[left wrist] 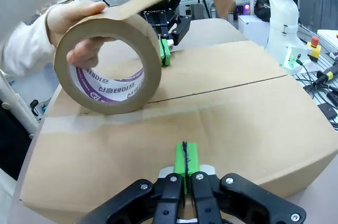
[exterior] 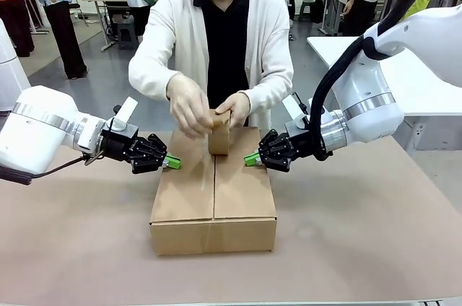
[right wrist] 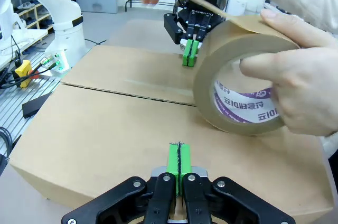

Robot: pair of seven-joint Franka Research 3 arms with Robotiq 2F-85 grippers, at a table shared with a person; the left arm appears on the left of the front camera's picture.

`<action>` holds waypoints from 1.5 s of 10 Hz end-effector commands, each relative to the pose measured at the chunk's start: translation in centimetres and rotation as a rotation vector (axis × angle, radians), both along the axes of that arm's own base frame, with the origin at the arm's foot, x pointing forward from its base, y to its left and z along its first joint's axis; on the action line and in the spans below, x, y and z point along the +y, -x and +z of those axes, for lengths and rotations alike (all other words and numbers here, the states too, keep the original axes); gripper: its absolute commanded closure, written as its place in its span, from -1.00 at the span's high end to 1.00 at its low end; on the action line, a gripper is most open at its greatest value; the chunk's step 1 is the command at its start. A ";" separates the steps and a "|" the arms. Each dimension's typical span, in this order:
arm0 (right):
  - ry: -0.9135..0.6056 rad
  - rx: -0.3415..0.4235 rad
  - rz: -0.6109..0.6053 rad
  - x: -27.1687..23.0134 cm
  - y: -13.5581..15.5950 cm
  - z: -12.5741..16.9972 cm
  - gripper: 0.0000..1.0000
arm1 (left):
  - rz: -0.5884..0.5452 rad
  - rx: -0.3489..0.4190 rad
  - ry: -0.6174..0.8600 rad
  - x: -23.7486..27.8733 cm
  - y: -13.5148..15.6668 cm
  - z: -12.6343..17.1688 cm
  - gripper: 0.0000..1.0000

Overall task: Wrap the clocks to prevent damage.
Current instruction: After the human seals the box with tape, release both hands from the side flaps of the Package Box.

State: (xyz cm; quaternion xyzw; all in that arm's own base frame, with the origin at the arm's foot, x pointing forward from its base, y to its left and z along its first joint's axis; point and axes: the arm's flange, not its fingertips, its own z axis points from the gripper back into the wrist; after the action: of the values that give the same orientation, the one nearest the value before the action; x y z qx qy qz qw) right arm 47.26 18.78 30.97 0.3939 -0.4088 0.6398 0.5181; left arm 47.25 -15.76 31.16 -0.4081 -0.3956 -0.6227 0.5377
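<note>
Brown tabletop (exterior: 361, 241) under cardboard box (exterior: 214, 201), people (exterior: 66, 28) behind

"ROBOTIQ" on right pincer (left wrist: 165, 54)

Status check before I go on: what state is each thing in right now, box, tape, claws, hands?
Cardboard box, flaps closed, middle seam visible.
Tape roll, upright on the box's far end, strip pulled out.
Left claw, shut, at the box's left top edge.
Right claw, shut, at the box's right top edge.
Person's hands, one holds the roll, the other pulls the strip.
</note>
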 end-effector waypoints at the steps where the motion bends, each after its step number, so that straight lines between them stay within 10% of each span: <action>1: 0.011 0.000 -0.006 0.0 0.0 -0.4 -0.98 | 0.007 -0.009 -0.013 0.1 0.0 -0.3 -0.97; 15: 0.011 0.000 -0.006 0.0 0.0 -0.4 -0.98 | 0.007 -0.009 -0.013 0.1 0.0 -0.3 -0.97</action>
State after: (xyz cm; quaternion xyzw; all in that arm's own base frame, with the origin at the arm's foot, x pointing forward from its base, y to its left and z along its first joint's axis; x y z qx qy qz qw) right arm 47.26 18.78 30.93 0.3939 -0.4086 0.6397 0.5184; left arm 47.24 -15.75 31.14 -0.4080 -0.3952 -0.6229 0.5379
